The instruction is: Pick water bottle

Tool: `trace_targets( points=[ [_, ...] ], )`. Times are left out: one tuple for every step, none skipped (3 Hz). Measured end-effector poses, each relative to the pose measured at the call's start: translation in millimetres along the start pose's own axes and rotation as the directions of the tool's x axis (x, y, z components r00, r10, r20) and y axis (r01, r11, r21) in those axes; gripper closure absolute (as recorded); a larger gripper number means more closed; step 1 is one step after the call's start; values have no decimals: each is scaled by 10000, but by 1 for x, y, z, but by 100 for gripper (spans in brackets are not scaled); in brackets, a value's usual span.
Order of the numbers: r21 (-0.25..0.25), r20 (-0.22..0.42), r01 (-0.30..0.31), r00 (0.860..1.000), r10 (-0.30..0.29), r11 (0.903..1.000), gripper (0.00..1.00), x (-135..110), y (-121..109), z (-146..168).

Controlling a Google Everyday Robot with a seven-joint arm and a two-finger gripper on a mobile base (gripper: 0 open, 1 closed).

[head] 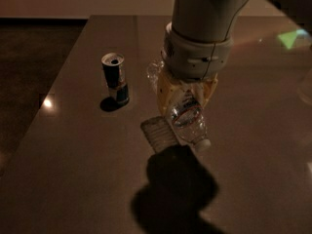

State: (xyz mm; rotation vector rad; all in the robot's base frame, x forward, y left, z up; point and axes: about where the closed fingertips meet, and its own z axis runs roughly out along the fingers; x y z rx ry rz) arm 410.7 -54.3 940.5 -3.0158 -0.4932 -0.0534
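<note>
The water bottle [187,123] is a clear ribbed plastic bottle with a white cap at its lower end. It hangs tilted, cap down and toward me, over the middle of the dark table [73,169]. My gripper [185,113] points down from the big pale arm and is shut on the bottle, its yellowish fingers [165,94] on either side of the body. The bottle's far end sticks out to the left behind the gripper. A dark shadow lies on the table below the bottle. Its label is partly hidden by the gripper.
A blue-and-silver can [115,78] stands upright to the left of the gripper, about a hand's width away. The table's left edge runs diagonally past a dark floor. A faint clear object [306,89] shows at the right edge.
</note>
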Motion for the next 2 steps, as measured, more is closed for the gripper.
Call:
trace_targets(
  points=[
    [279,-659,-379,9970,396,9989,100,18,5,-27],
    [416,-1086,-354,9933,397,9985,100,27,1,-30]
  ],
)
